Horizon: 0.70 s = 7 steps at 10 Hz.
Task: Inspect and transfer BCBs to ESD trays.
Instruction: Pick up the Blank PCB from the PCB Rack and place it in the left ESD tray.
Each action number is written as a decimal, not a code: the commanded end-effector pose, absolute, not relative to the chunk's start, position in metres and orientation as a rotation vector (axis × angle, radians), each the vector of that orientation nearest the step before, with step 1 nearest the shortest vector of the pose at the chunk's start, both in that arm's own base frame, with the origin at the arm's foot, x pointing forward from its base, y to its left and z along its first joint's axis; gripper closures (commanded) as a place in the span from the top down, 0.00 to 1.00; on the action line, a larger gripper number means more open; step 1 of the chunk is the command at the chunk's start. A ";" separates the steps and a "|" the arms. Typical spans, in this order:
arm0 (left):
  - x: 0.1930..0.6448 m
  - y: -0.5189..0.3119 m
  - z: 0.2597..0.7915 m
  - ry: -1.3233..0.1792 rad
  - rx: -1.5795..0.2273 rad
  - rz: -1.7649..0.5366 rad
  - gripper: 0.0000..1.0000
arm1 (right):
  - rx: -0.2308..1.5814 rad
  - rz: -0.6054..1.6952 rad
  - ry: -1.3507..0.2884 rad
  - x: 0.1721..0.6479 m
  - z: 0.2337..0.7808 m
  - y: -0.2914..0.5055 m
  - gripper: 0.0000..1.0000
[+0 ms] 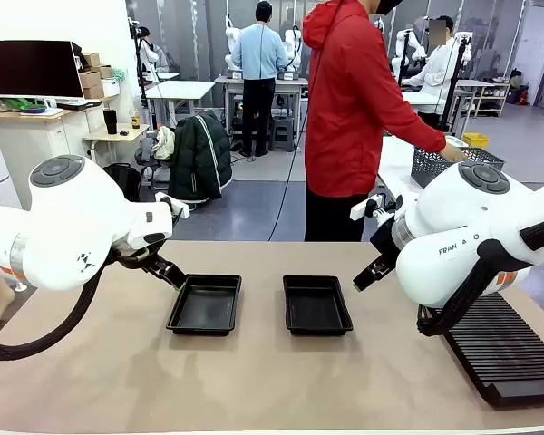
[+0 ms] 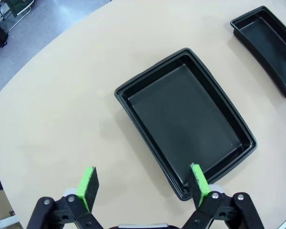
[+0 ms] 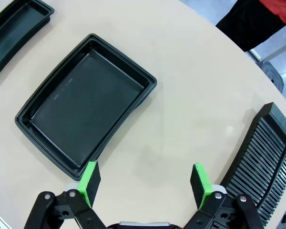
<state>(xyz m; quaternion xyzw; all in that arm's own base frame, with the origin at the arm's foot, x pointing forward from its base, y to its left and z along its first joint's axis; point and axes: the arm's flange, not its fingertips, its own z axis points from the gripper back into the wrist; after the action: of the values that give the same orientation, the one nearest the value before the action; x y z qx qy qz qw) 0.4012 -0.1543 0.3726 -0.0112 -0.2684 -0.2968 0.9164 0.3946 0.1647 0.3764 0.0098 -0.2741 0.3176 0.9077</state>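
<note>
Two empty black ESD trays lie side by side mid-table: the left tray and the right tray. My left gripper hovers open just above the left tray's left edge; in the left wrist view its green pads straddle that tray's near corner. My right gripper hangs open to the right of the right tray, with the tray lying beyond the open pads. No BCBs are in view. Across the table stands a person in a red hoodie, reaching a hand into a grey mesh basket.
A long ribbed black slotted rack lies at the right of the table, close under my right arm, and also appears as a rack edge in the right wrist view. Bare beige tabletop spreads in front of the trays.
</note>
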 end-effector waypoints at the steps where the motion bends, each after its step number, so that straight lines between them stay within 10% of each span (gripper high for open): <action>1: 0.398 -0.151 0.394 -0.532 -0.026 -0.568 1.00 | 0.050 0.615 -0.546 0.386 0.416 0.149 1.00; 7: 0.392 -0.149 0.543 -0.462 -0.205 -0.429 1.00 | 0.203 0.518 -0.351 0.394 0.569 0.082 1.00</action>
<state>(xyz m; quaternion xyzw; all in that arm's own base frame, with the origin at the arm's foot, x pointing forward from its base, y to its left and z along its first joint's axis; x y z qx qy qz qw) 0.3887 -0.1510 0.5271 -0.0726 -0.2400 -0.2354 0.9390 0.3834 0.0919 0.5552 0.0789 -0.2005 0.2594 0.9414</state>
